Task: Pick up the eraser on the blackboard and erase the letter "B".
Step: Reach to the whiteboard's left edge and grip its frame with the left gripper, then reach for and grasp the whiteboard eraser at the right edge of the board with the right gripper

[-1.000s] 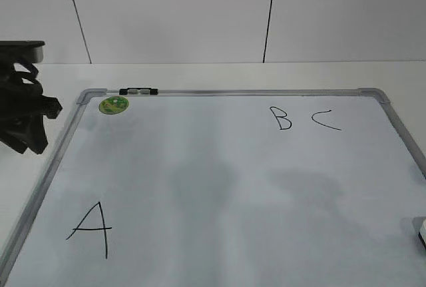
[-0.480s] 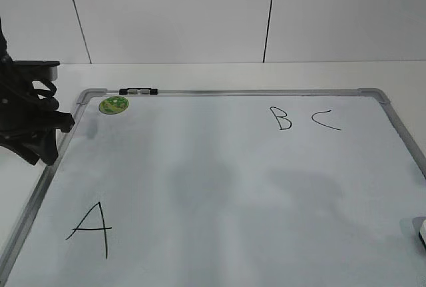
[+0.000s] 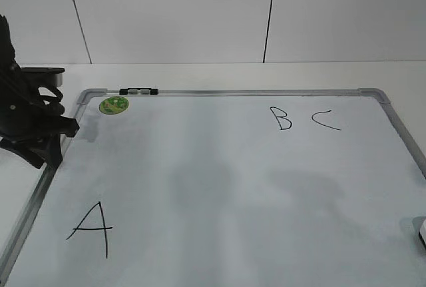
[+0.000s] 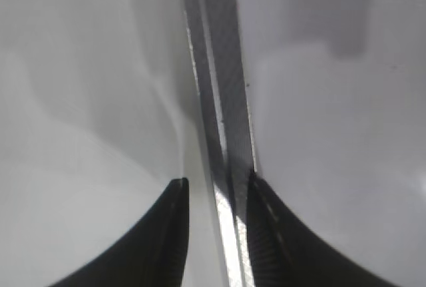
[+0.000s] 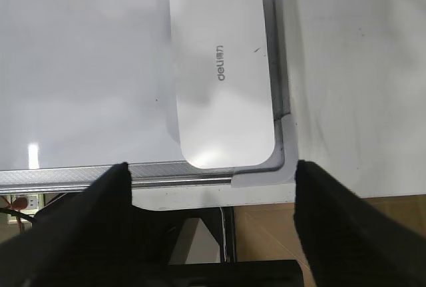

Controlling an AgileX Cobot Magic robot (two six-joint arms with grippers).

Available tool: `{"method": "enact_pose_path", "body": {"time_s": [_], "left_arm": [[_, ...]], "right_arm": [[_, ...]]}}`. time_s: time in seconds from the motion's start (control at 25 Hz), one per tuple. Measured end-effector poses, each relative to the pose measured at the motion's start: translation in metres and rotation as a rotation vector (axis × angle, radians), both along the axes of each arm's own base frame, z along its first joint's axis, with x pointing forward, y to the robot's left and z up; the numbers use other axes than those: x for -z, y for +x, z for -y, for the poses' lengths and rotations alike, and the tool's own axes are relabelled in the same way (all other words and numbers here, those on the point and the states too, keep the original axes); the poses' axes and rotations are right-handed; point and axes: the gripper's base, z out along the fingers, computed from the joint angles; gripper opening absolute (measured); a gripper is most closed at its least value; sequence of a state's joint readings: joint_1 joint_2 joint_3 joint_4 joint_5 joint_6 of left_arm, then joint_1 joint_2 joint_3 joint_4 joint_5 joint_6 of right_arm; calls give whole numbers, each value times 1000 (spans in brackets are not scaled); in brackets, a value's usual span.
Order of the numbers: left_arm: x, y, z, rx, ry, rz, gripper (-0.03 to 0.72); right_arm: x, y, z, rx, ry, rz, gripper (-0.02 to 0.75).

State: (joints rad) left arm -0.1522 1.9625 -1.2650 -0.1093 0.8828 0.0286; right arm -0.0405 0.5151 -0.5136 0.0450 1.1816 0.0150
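Evidently the pick-up has not begun: the right gripper (image 5: 210, 167) hangs above the eraser (image 5: 221, 67), jaws spread wide and holding nothing. It next calls for a descent so the fingers straddle the eraser's long sides. That flat white rounded block with faint print lies in the near right corner of the blackboard (image 3: 233, 187), just beside the frame. The letter "B" (image 3: 283, 118), thin and black, sits unerased toward the far right. The left gripper (image 4: 214, 190) straddles the board's left frame, jaws narrowly apart, empty
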Motion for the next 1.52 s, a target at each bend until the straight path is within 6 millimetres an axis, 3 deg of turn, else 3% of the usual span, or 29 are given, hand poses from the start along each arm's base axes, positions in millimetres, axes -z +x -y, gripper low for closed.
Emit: {"method": "enact_pose_path", "body": {"time_s": [0.2, 0.48, 0.92, 1.16, 1.52], "left_arm": [[1, 0, 0, 0, 0, -2, 205], [0, 0, 1, -26, -8, -9, 31], [0, 0, 1, -40, -10, -13, 24], [0, 0, 1, -42, -10, -13, 23], [0, 0, 1, -42, -10, -14, 22]], "right_arm": [[0, 0, 0, 2, 1, 0, 584], [0, 0, 0, 2, 1, 0, 584], [1, -2, 1, 49, 18, -65, 611], [7, 12, 1, 61, 23, -167, 648], [12, 41, 2, 57, 22, -120, 649]]}}
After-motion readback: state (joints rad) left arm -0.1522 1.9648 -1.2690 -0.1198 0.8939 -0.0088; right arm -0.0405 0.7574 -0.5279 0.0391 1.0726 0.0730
